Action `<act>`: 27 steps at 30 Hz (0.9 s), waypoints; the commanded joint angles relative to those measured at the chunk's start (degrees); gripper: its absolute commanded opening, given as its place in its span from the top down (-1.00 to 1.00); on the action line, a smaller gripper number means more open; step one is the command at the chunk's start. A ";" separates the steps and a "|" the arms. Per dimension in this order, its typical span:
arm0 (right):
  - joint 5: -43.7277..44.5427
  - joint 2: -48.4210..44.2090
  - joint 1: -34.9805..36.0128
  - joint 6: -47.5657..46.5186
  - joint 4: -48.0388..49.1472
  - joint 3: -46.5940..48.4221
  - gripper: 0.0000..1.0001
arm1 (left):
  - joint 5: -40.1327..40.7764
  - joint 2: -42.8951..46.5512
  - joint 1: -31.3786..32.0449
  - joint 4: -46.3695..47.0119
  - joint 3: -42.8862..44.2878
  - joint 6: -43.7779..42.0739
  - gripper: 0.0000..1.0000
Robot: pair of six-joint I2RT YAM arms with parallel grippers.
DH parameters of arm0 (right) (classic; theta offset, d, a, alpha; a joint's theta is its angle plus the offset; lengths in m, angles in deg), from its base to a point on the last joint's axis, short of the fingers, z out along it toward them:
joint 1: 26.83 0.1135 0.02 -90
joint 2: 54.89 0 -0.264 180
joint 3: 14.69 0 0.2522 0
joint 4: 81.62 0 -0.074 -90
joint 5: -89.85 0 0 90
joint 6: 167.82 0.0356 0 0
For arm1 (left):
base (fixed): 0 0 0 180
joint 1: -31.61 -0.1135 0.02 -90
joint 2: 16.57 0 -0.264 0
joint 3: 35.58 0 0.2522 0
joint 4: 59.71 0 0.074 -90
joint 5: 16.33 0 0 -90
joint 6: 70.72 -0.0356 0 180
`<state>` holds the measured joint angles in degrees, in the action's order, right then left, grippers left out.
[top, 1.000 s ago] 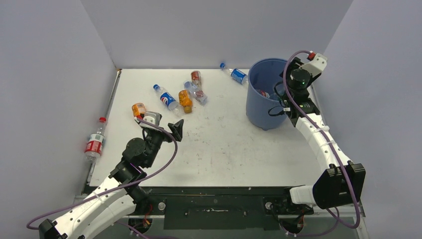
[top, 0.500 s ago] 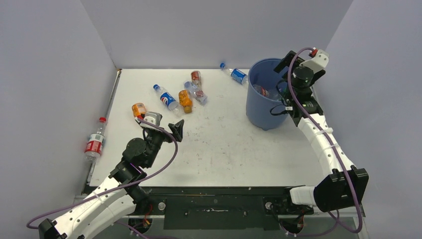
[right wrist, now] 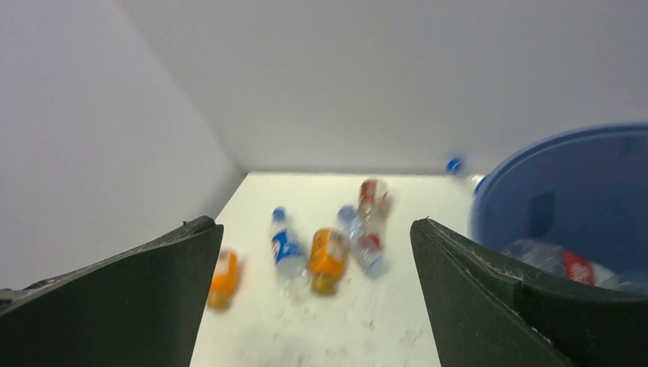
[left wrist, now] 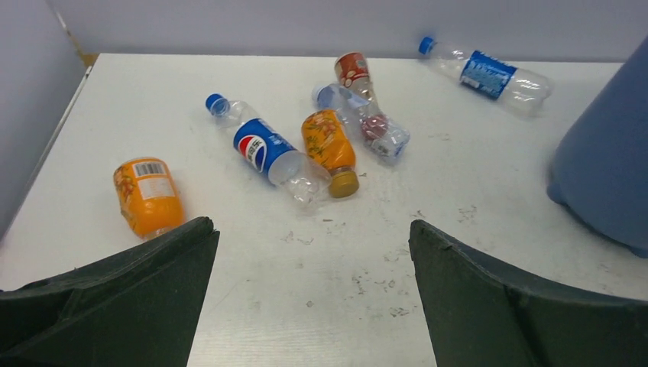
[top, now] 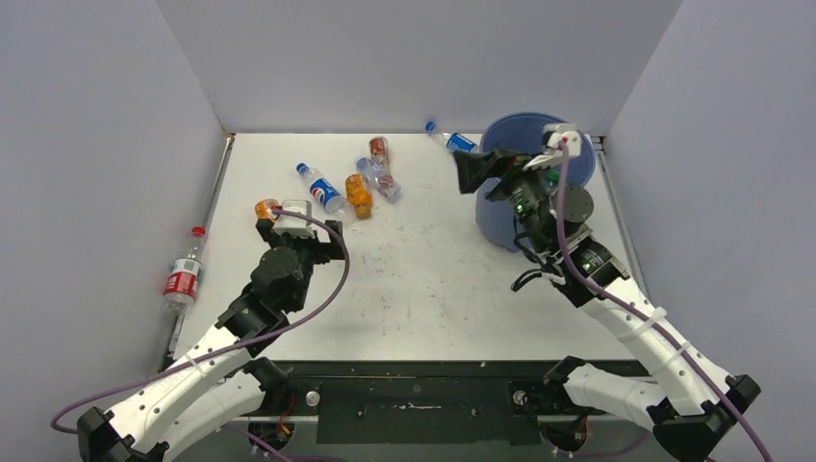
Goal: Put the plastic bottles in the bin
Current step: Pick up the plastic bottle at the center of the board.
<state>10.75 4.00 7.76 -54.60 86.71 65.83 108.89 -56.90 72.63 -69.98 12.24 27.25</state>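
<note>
Both arms look to be between grabs. The left gripper (left wrist: 309,225) hangs wide open and empty over the white table (left wrist: 497,191), with the stubby orange plastic bottle (left wrist: 149,195) just off its left finger. That's probably the next pick: shift left, drop down, straddle the body, squeeze. The right gripper (right wrist: 313,222) is spread open too, holding nothing, beside the big round blue plastic bin (right wrist: 565,176). The bin already has a clear red-label bottle (right wrist: 569,264) inside.
</note>
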 commanded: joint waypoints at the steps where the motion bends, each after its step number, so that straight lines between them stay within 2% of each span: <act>1: -5.53 0.86 8.67 -1.99 -1.79 -7.17 -0.99 | 4.26 -4.43 -3.89 -8.51 5.60 4.84 -0.92; 4: -4.55 1.63 13.59 -1.70 -0.82 -12.76 -0.98 | -2.46 -8.04 -11.60 -12.80 8.58 10.96 -0.92; 6: -4.14 1.99 15.95 -1.04 0.75 -16.66 -0.98 | -8.02 -11.42 -18.94 -16.23 11.95 14.29 -0.92; 9: -4.83 2.40 17.18 1.15 3.79 -22.42 -0.98 | -15.45 -17.43 -29.20 -20.71 15.21 19.20 -0.92; 11: -5.69 2.66 17.74 2.37 5.98 -25.36 -0.98 | -17.74 -21.48 -33.51 -21.07 16.22 21.28 -0.92; 19: -6.60 2.55 20.01 5.52 11.04 -33.33 -0.98 | -12.47 -40.42 -38.45 -24.96 25.84 23.49 -0.92; 27: -5.63 2.09 20.47 5.08 11.15 -36.18 -0.99 | -13.19 -47.45 -43.87 -23.05 28.99 23.71 -0.92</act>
<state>4.72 7.50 27.71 -49.97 93.38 30.55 94.94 -102.98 30.64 -94.27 37.18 50.44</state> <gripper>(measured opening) 0.991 0.961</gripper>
